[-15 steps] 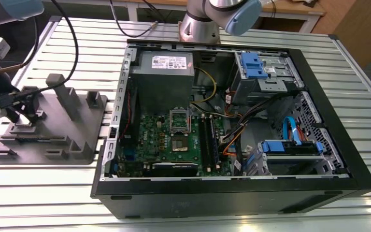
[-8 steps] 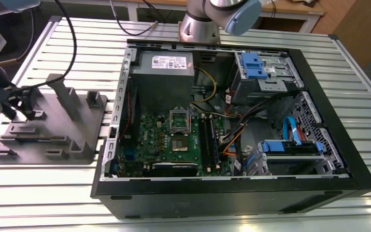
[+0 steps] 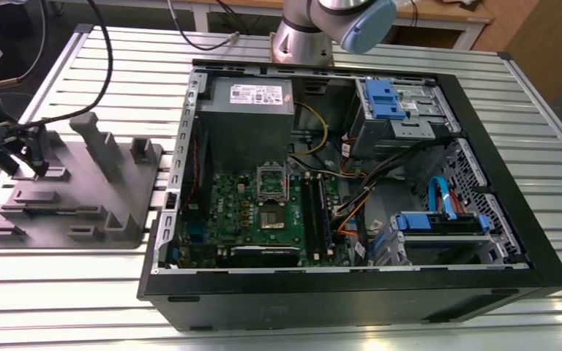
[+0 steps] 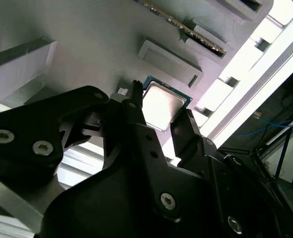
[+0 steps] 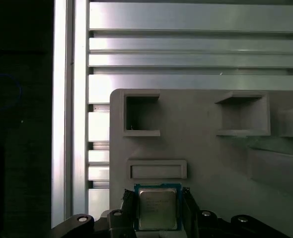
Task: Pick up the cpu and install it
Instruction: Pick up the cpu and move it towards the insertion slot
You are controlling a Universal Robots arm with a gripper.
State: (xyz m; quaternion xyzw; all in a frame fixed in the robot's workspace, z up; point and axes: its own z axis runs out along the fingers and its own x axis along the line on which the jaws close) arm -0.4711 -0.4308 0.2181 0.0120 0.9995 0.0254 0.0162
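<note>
Pick-up step in prog.: pincer (image 5: 158, 194) is holding the cpu (image 5: 157, 212) over grey fixture (image 5: 211, 163).
It is pinching already; any lift is calling for a firm, level hold.

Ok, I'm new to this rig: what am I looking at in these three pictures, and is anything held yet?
The machine is one robot arm with a gripper at its end. The exterior view comes from a camera off the arm: it shows a slatted metal table, an open computer case with its motherboard, and, on that view's left, a grey plastic fixture with upright posts. The two wrist views come from cameras riding on the arm, looking closely at that fixture. In both, the cpu, a small silver-topped square chip, is held over the fixture between the gripper's fingers. It is already gripped.
</note>
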